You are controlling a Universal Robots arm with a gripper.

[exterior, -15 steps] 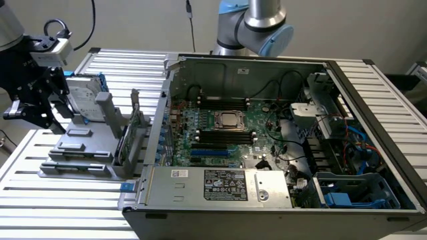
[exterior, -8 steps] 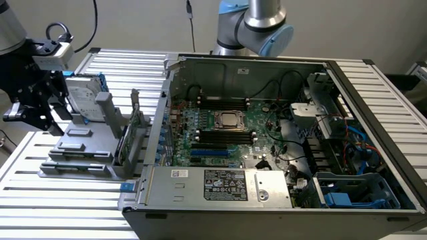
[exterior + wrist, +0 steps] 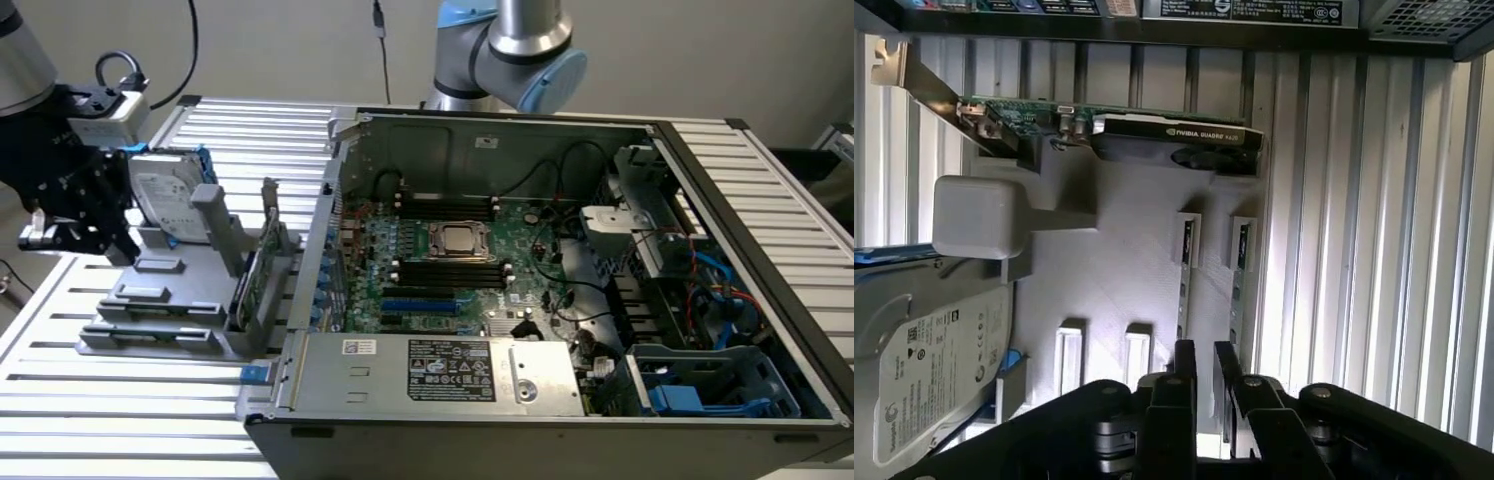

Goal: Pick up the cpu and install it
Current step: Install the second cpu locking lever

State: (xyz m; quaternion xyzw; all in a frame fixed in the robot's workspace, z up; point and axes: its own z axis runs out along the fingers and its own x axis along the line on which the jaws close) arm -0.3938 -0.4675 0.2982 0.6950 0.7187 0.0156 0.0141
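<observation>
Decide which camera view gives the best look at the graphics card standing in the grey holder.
The wrist view: the graphics card shows its green board, metal bracket and printed label side-on, standing in the grey holder. In the exterior view the graphics card appears edge-on as a thin upright strip.

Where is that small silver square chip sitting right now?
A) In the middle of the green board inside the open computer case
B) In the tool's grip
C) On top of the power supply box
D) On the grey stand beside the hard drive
A: the silver chip lies in its socket mid-board inside the computer case, apart from the tool at the grey stand.
</observation>
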